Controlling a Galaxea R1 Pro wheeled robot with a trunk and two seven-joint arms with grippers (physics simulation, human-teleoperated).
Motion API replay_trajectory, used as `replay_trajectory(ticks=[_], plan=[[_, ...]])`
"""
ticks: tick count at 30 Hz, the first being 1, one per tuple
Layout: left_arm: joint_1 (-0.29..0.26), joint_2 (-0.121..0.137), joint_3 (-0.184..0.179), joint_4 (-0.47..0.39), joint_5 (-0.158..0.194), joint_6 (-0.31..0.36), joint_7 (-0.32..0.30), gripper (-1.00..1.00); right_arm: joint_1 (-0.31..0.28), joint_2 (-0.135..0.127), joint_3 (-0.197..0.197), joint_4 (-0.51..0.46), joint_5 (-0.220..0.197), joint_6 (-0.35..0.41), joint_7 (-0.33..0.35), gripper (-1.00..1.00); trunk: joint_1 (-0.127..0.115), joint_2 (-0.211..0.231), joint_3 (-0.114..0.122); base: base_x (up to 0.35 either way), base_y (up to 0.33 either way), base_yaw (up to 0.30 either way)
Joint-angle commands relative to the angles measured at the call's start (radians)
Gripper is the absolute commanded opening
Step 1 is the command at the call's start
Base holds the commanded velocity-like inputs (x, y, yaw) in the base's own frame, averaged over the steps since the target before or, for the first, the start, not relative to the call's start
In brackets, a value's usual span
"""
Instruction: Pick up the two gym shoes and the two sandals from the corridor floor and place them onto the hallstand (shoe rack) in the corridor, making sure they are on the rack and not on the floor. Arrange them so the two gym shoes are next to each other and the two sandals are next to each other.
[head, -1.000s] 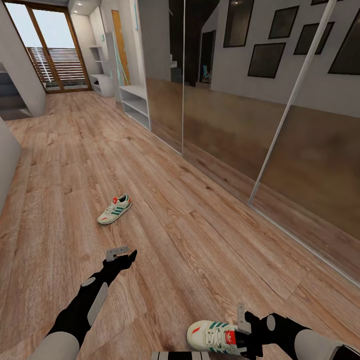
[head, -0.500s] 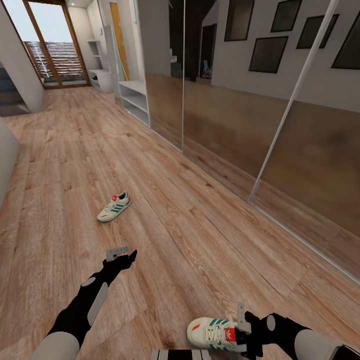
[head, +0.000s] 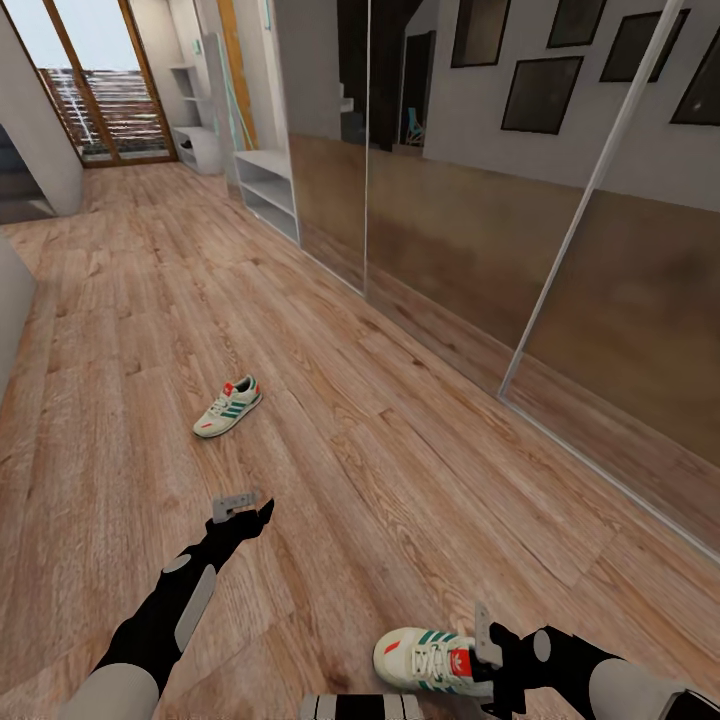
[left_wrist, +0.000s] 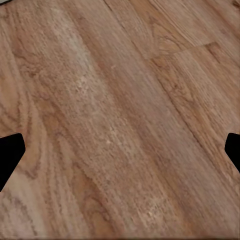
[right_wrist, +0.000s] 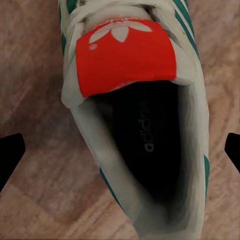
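Observation:
One gym shoe (head: 228, 407), white with green stripes, lies on the corridor floor (head: 400, 470) ahead of my left gripper (head: 245, 515). That gripper hangs open over bare planks (left_wrist: 120, 100). The other gym shoe (head: 428, 659) rests on the floor just under my right gripper (head: 490, 672). It stands open, and the shoe (right_wrist: 140, 125) with its red tongue patch lies between the wide-apart fingertips. Far down the corridor, the white hallstand (head: 268, 185) stands against the right-hand wall. The sandals are out of view.
A dark glass-fronted sliding wardrobe (head: 520, 230) runs along the right side. A glazed door (head: 95, 90) closes the far end, with more white shelves (head: 200, 130) beside it. A grey wall edge (head: 10, 310) juts in at the left.
The whole picture has shifted a little, so the camera has moved: floor, far shoe and near shoe slid slightly upward. Both arms keep the same pose in view.

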Motion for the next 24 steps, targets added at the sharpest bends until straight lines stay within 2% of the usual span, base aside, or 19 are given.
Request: replay_trajectory(ticks=[1,3,24], plan=[[0.000,0.000,0.000,0.000,0.000,0.000,0.000,1.00,0.000,0.000,0.000,0.000,0.000,0.000,0.000,1.00,0.000,0.000,-0.004,0.000,0.000,0.000],[0.000,0.000,0.000,0.000,0.000,0.000,0.000,1.00,0.000,0.000,0.000,0.000,0.000,0.000,0.000,1.00,0.001,-0.001,-0.012,0.000,0.000,0.000],[0.000,0.000,0.000,0.000,0.000,-0.001,0.000,1.00,0.000,-0.001,0.000,-0.001,0.000,-0.002,-0.001,1.00,0.001,-0.001,-0.012,0.000,-0.002,0.000]])
